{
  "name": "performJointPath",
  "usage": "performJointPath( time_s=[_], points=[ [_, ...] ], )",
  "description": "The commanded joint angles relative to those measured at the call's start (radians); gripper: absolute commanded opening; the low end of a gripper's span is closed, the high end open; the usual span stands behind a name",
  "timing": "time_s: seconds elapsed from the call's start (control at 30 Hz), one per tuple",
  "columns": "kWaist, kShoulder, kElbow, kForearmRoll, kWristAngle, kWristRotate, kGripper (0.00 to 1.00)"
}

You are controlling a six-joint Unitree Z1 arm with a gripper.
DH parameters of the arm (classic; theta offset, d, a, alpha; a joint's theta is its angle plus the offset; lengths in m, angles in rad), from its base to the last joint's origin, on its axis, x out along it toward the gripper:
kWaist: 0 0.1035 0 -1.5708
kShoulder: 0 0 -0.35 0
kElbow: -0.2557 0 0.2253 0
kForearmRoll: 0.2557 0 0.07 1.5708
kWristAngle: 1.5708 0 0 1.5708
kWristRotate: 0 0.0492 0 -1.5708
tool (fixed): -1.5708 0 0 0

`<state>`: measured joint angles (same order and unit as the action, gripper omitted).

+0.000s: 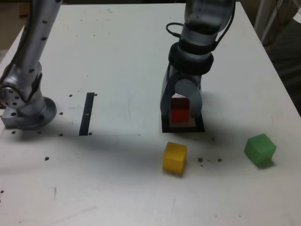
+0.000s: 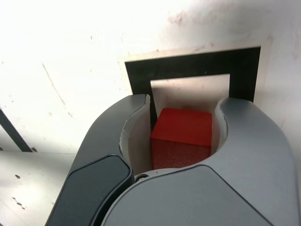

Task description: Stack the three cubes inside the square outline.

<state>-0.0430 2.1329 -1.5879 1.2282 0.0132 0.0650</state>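
So far, only the red cube (image 2: pixel 182 134) is brought to the square outline (image 2: pixel 188 65), pinched by the gripper (image 2: pixel 184 104); yellow (image 1: pixel 174 158) and green (image 1: pixel 260 149) are left unstacked.

Three cubes (image 1: pixel 179 113), one square outline (image 1: pixel 199 123), one black strip (image 1: pixel 87 114)

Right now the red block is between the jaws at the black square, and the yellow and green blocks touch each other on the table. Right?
Not quite: the exterior view shows the yellow block and green block well apart on the table. The red block is indeed between the jaws at the black square.
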Motion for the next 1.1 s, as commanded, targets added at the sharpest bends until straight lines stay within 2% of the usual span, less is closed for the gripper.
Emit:
performJointPath(
  time_s=[0.0, 0.07, 0.2, 0.27, 0.5, 0.7, 1.07],
  points=[
    [0.006, 0.009, -0.010, -0.001, 0.004, 0.004, 0.33],
    [0.012, 0.015, -0.013, -0.002, 0.007, 0.008, 0.47],
    [0.020, 0.021, -0.012, -0.004, 0.011, 0.014, 0.87],
    [0.021, 0.021, -0.010, -0.004, 0.012, 0.015, 0.98],
    [0.021, -0.005, -0.001, 0.003, 0.019, 0.014, 1.00],
    [0.001, -0.079, 0.013, 0.027, 0.044, 0.008, 1.00],
    [-0.120, -0.166, 0.003, 0.087, 0.061, -0.014, 1.00]
  ],
)
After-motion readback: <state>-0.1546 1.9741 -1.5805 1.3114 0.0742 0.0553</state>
